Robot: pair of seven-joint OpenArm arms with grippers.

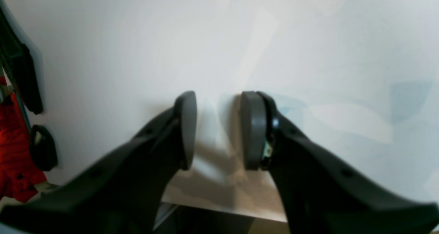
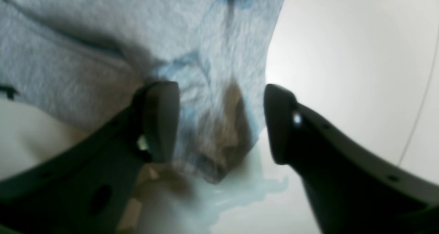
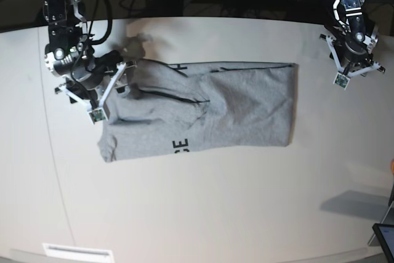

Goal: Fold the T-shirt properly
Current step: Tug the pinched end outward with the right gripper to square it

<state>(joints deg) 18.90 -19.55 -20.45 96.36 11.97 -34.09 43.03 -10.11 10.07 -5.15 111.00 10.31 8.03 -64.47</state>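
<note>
**Operator:** Where's the shirt, and where are you on it?

**Me:** The T-shirt (image 3: 203, 106) lies flat across the middle of the base view on the white table (image 3: 197, 214), folded into a long grey band running left to right. A strip of black lettering peeks out along its lower edge, left of centre. My right gripper (image 2: 221, 122) is at the band's upper-left end. In the right wrist view its jaws stand wide apart with a corner of grey cloth lying loose below them, so it isn't clamped on anything.

**Operator:** And the other arm?

**Me:** My left gripper (image 1: 217, 131) sits at the upper right of the base view, off the cloth, just past the shirt's right edge. Its pads are partly open over bare table, holding nothing.

**Operator:** So which step is this?

**Me:** I'd judge it as the end of a lengthwise fold, with the cloth let go at the left end. That end looks rumpled and a sleeve-like flap hangs at the lower left, so it isn't tidy.

**Operator:** Next?

**Me:** Probably lower the right gripper to the cloth's left end and close it, then take both corners of one short end and bring it across to halve the band.
</note>
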